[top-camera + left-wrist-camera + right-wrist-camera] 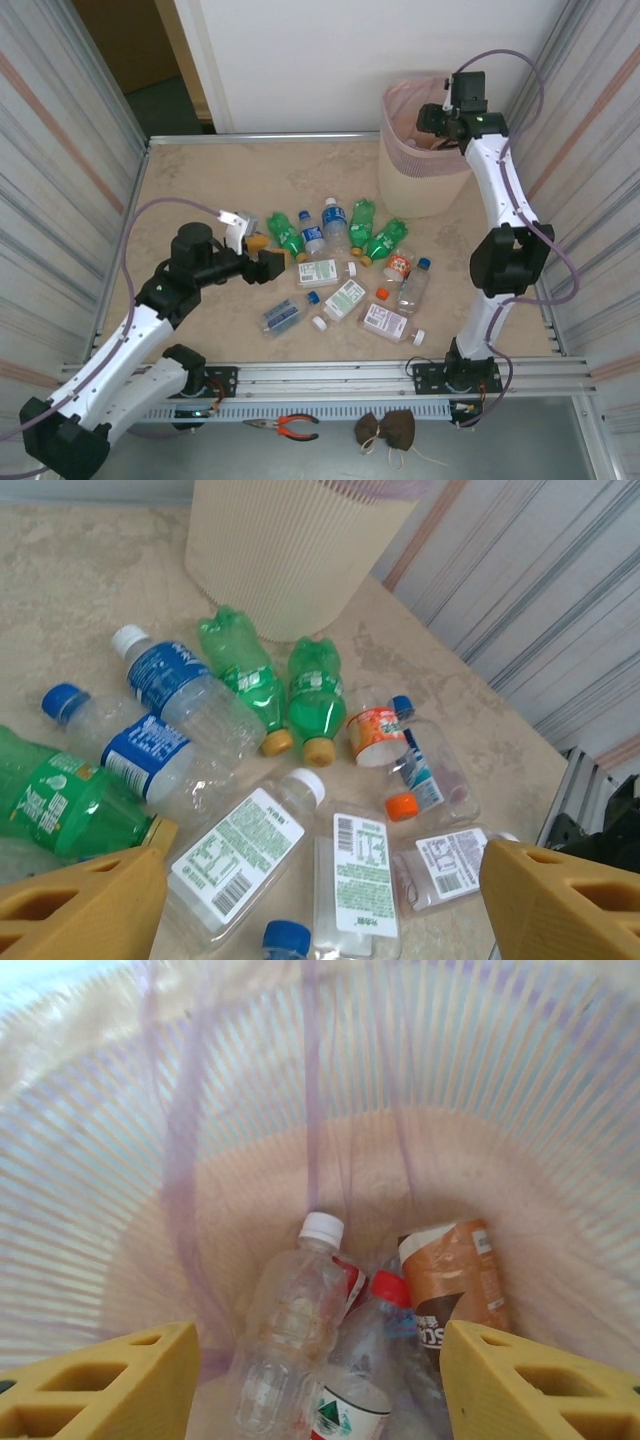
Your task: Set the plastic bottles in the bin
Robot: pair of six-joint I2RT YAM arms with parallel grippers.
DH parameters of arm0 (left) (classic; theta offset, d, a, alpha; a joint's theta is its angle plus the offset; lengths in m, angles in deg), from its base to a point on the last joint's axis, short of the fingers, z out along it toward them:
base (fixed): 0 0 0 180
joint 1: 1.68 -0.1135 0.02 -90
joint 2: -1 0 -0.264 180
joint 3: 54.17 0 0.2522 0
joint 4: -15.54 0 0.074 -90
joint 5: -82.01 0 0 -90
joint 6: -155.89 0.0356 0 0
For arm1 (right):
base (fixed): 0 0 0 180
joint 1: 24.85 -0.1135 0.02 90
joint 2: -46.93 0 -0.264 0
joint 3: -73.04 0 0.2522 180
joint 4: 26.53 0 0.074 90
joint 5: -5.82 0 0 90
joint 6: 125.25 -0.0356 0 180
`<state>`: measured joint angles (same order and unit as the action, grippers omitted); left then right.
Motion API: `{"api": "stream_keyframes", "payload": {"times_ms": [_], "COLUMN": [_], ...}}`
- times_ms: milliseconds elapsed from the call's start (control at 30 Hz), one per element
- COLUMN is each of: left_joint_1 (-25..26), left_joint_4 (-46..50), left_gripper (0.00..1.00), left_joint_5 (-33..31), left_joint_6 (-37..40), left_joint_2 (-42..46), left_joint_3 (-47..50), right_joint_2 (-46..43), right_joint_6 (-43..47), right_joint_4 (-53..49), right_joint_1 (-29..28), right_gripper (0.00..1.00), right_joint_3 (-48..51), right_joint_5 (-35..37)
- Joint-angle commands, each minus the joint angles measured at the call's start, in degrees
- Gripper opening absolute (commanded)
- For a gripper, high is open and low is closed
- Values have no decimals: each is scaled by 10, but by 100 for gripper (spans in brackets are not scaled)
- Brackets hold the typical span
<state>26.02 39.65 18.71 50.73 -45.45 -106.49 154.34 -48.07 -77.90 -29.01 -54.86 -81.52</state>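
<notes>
Several plastic bottles [345,270] lie scattered mid-table: green ones [318,695], blue-labelled ones [185,690] and flat white-labelled ones [238,855]. My left gripper [258,255] hovers open at the pile's left edge. In its wrist view, the left gripper [325,910] has nothing between its yellow fingers [85,905], and the flat bottles lie on the table below it. My right gripper [440,118] is over the cream bin [400,190] with the pink liner. Seen from the wrist, the right gripper [320,1380] is open and empty above a white-capped clear bottle [290,1320] and others on the bin floor [450,1160].
The bin stands at the back right of the table, close behind the green bottles. Corrugated walls [60,180] close in both sides. Red-handled pliers [290,427] and a brown lump [388,428] lie in front of the rail at the near edge.
</notes>
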Motion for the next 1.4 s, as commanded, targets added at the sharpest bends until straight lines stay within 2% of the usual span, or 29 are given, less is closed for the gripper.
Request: {"api": "stream_keyframes", "payload": {"times_ms": [0, 167, 267, 500, 567, 667, 800, 1000, 1367], "left_joint_1": [-3, -4, -5, -54, -72, -97, -127, -143, -149], "left_joint_4": [33, 68, 99, 145, 151, 180, 221, 296, 314], "left_gripper": [81, 80, 82, 86, 88, 86, 83, 84, 89], "left_joint_5": [-20, -50, -89, -200, -215, -232, -231, -223, -208], "left_joint_6": [10, -1, -35, -183, -231, -290, -337, -384, -454], "left_joint_2": [-18, -44, -64, -114, -132, -175, -242, -361, -496], "left_joint_3": [-33, -50, -64, -86, -94, -117, -156, -238, -324], "right_joint_2": [-62, -118, -157, -275, -305, -347, -400, -448, -504], "right_joint_6": [20, 27, 26, 18, 15, 14, 14, 12, -6], "right_joint_4": [-8, -11, -8, 23, 28, 22, 11, -20, -45], "right_joint_1": [0, 0, 1, 0, 0, -2, -2, -2, -13], "right_gripper": [64, 65, 65, 66, 66, 66, 66, 65, 65], "right_joint_3": [-16, -4, 15, 125, 153, 185, 224, 259, 322], "right_joint_5": [7, 3, -1, -5, -2, -1, 8, -4, 1]}}
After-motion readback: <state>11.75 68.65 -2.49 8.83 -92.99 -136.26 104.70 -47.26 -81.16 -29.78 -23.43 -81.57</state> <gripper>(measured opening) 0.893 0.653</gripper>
